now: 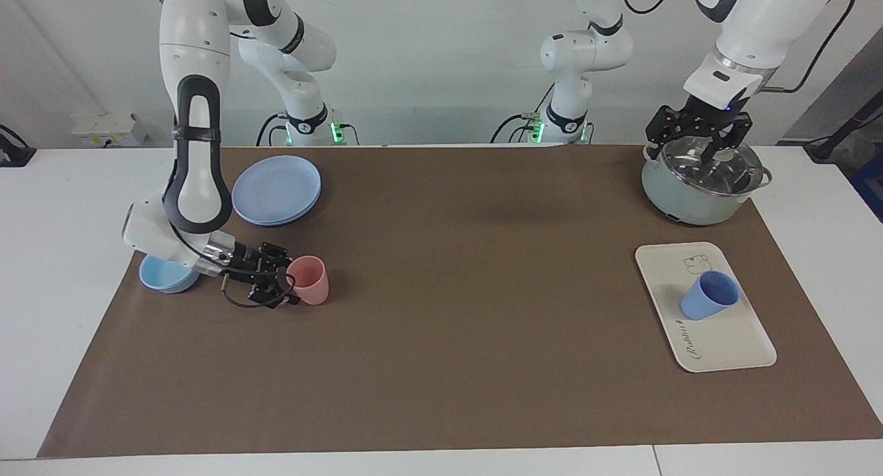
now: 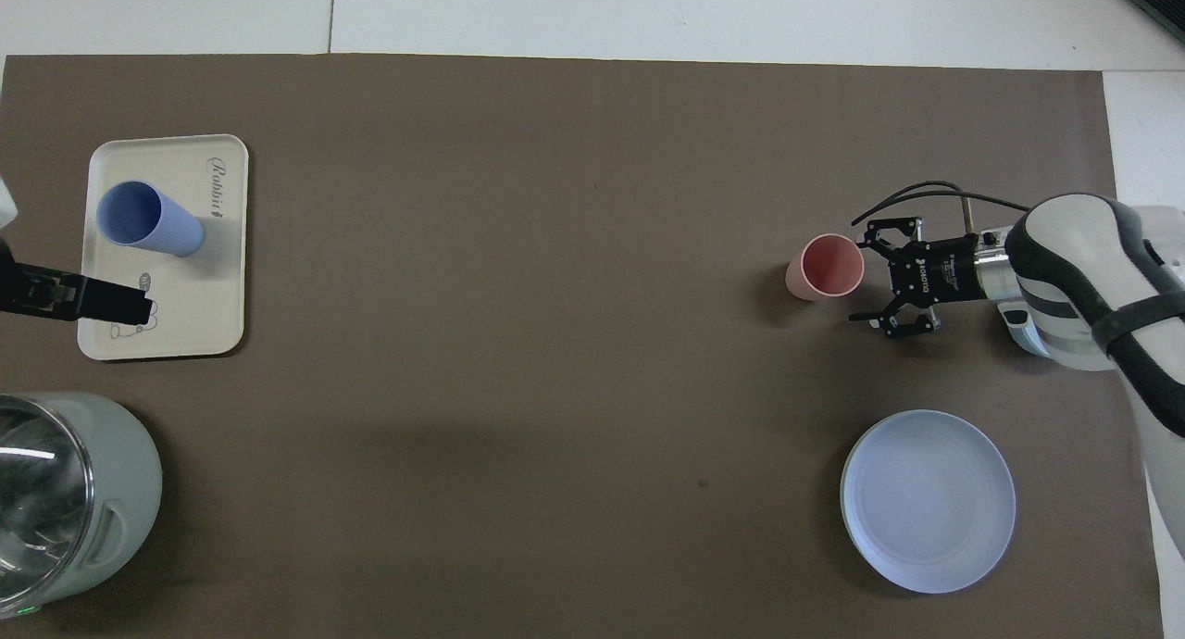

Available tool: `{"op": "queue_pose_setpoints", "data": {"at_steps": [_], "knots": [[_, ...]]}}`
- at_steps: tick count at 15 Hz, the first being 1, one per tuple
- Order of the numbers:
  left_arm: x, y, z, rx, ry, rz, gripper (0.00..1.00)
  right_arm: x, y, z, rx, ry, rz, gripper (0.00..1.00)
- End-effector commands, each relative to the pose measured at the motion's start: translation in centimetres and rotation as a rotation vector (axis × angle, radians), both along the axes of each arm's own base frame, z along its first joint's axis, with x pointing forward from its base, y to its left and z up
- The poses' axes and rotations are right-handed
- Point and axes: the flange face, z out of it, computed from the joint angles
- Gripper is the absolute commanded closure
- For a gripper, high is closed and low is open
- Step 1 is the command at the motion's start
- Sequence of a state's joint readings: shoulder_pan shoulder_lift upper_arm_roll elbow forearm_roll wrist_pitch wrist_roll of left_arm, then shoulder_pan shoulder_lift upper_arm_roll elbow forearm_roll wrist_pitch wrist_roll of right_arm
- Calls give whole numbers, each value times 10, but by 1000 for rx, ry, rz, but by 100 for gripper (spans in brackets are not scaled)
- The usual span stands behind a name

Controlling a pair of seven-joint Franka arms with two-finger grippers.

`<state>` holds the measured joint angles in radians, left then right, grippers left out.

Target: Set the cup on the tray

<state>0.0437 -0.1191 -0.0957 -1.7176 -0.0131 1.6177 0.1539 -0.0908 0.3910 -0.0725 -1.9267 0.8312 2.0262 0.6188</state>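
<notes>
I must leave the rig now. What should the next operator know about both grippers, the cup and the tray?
Right gripper: open, low over the mat beside the pink cup, not holding it.
Left gripper: waits high up near the tray, holding nothing.
Blue cup: stands on the tray at the left arm's end of the table, upright, ungripped.
Done: cup is on the tray.
Left: nothing for the cup, as far as I can judge.

Facing view: high, across the table, looking toward both arm bases.
Overhead view: above the robots' end, steeply down.
Shared by the 2 views: brown mat (image 1: pixel 441 303), tray (image 1: pixel 724 345).
</notes>
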Motion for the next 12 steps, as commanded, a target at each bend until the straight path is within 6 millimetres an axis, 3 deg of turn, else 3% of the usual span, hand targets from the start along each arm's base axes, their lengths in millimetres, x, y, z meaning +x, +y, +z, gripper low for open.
{"op": "queue_pose_setpoints", "data": {"at_steps": [1,4,7,9,12], "knots": [[-8,-2,-1,-8,-2,12,0,-1,-12,57,-195,-109,172,1],[-5,5,1,-8,-3,18,0,-6,-14,112,-427,-228,495,1],[9,5,27,-4,14,13,0,-13,-8,152,-512,-308,655,1],[15,2,22,-2,13,5,0,-23,2,180,-551,-337,762,1],[8,1,13,-1,24,10,0,-39,19,222,-595,-391,945,1]]}}
